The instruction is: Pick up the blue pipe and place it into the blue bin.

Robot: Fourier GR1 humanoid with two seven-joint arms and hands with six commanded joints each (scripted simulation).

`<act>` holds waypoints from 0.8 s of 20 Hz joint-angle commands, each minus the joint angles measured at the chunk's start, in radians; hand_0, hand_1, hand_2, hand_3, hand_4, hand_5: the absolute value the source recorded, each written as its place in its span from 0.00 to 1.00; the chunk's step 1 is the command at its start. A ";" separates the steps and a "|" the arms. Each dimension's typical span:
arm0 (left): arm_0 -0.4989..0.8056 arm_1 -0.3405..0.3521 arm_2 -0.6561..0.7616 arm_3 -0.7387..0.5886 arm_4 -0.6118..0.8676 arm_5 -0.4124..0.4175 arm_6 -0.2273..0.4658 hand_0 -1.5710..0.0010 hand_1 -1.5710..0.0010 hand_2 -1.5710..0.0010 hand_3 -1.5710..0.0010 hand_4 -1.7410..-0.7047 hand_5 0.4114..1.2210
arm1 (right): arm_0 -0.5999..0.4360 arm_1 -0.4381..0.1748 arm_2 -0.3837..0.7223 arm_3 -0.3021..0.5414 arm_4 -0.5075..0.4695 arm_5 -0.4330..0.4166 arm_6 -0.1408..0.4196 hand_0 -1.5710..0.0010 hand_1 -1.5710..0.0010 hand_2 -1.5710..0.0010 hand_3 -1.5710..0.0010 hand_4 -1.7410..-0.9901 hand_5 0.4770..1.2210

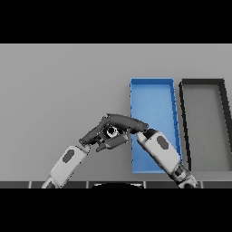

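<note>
Grasp step, frame centre: right hand [129, 123] fingers curl, contents unclear; left hand [97, 135] fingers unclear. Next: blue bin [152, 97].

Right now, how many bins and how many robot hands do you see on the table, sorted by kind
Bins: 2, the blue bin and the black bin
Hands: 2, the left hand and the right hand
Total: 4

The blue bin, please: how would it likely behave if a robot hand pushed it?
The blue bin would probably slide rather than tip or roll: it sits flat and low-walled. Its straight, even walls suggest it is stiff.
</note>
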 commanded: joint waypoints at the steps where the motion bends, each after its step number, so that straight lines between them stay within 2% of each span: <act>1: -0.001 -0.003 0.003 0.000 -0.006 0.004 -0.013 0.08 0.09 0.14 0.11 0.03 1.00 | -0.012 -0.007 0.010 -0.003 0.025 -0.005 -0.003 0.07 0.07 0.07 0.10 0.39 0.78; 2: -0.001 -0.015 0.004 0.002 -0.007 0.004 0.006 0.07 0.07 0.13 0.08 0.03 1.00 | -0.003 -0.015 0.029 -0.009 0.042 -0.009 -0.022 0.06 0.06 0.06 0.08 0.38 0.83; 4: 0.004 -0.019 0.014 -0.004 -0.018 0.010 0.011 0.04 0.05 0.11 0.05 0.02 1.00 | -0.001 -0.042 0.025 -0.017 0.019 -0.010 -0.025 0.04 0.04 0.04 0.05 0.36 0.89; 5: 0.007 -0.014 0.024 -0.006 -0.017 -0.001 0.002 0.03 0.04 0.12 0.04 0.01 1.00 | 0.004 -0.036 0.034 -0.022 0.008 -0.027 -0.020 0.03 0.03 0.03 0.04 0.35 0.91; 6: 0.012 0.000 0.030 -0.018 -0.032 -0.008 -0.016 0.09 0.14 0.22 0.15 0.09 1.00 | 0.011 -0.033 0.036 -0.020 -0.007 -0.051 -0.042 0.02 0.02 0.02 0.03 0.35 0.93; 8: -0.008 0.021 0.019 -0.001 -0.105 -0.036 -0.056 0.41 0.45 0.50 0.46 0.31 1.00 | 0.002 -0.049 0.034 -0.023 -0.059 -0.062 0.006 0.02 0.02 0.01 0.02 0.34 0.95; 10: -0.010 0.042 0.011 0.001 -0.144 -0.080 -0.085 0.62 0.65 0.68 0.65 0.51 1.00 | -0.005 -0.053 0.044 -0.031 -0.060 -0.070 0.028 0.01 0.01 0.01 0.01 0.33 0.97; 11: -0.016 0.039 0.008 0.001 -0.168 -0.088 -0.076 0.70 0.72 0.75 0.72 0.58 0.96 | 0.002 -0.057 0.052 -0.045 -0.054 -0.072 0.027 0.01 0.01 0.01 0.01 0.33 0.98; 13: -0.018 0.035 0.019 0.003 -0.184 -0.085 -0.075 0.81 0.82 0.84 0.82 0.68 0.75 | -0.008 -0.055 0.052 -0.039 -0.070 -0.074 0.023 0.01 0.01 0.00 0.01 0.33 0.99; 16: -0.028 0.036 0.024 0.018 -0.197 -0.075 -0.041 0.90 0.91 0.92 0.91 0.77 0.46 | -0.013 -0.049 0.057 -0.028 -0.052 -0.083 0.012 0.00 0.00 0.00 0.00 0.33 0.99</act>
